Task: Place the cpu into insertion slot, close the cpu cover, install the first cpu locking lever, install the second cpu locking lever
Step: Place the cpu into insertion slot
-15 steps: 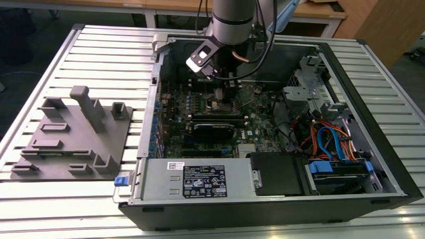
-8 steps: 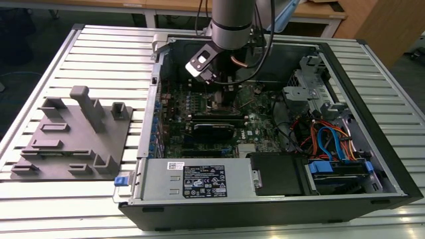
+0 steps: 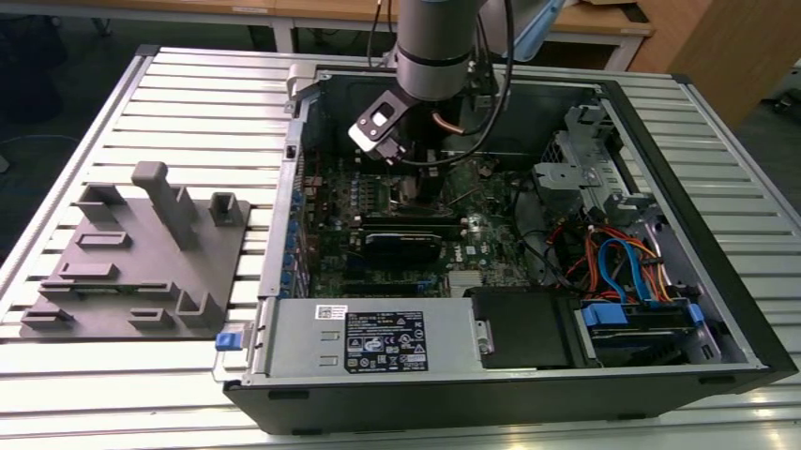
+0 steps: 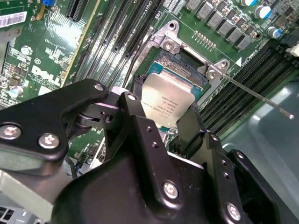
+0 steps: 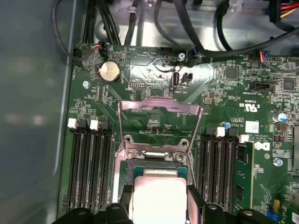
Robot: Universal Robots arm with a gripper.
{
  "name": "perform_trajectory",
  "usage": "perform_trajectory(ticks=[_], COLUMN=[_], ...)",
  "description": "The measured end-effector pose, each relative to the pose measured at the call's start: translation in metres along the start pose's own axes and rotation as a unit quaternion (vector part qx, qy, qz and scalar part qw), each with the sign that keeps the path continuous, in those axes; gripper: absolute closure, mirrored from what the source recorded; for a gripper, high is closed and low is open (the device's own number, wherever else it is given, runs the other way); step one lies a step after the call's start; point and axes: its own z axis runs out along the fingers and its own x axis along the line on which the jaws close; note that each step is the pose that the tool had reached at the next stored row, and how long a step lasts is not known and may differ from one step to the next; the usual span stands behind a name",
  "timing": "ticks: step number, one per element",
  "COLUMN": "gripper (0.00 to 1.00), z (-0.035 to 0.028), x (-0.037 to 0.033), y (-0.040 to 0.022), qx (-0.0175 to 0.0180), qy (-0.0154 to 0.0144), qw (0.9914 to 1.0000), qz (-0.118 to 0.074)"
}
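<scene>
Gripper (image 4: 163, 116) clenched on the cpu (image 4: 169, 95) over the insertion slot (image 4: 184, 60) — slot largely hidden beneath; cpu cover (image 5: 159, 107) stands raised — seating indiscernible.

The arm (image 3: 432, 47) reaches straight down, wrist low, its fingers (image 4: 188, 128) clamped on the cpu (image 4: 168, 100).

The cpu (image 4: 169, 98) is dull silver-grey, the gripper (image 4: 162, 109) black, the circuit board (image 5: 224, 93) green, the cpu cover (image 5: 159, 108) grey.

My arm (image 3: 432, 47) is a smooth grey cylinder trailing black cables (image 3: 498, 94); my hand (image 4: 163, 112) is matte black, angular, dotted with silver screws (image 4: 169, 188).
</scene>
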Motion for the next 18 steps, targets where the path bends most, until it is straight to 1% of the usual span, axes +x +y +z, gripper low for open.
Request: perform_trajectory(ticks=[4,8,18], gripper=[0.46,0.46,0.46], z=[0.0023,0.0044,0.0115], x=[0.0016,0.0047,0.0050], y=[-0.0008,-0.0007,-0.0015], qx=[-0.0001,-0.0001,-0.0002], qy=[0.0000,0.0001,-0.0004], qw=[1.00000,1.00000,0.99997], qz=[-0.001,-0.001,0.008])
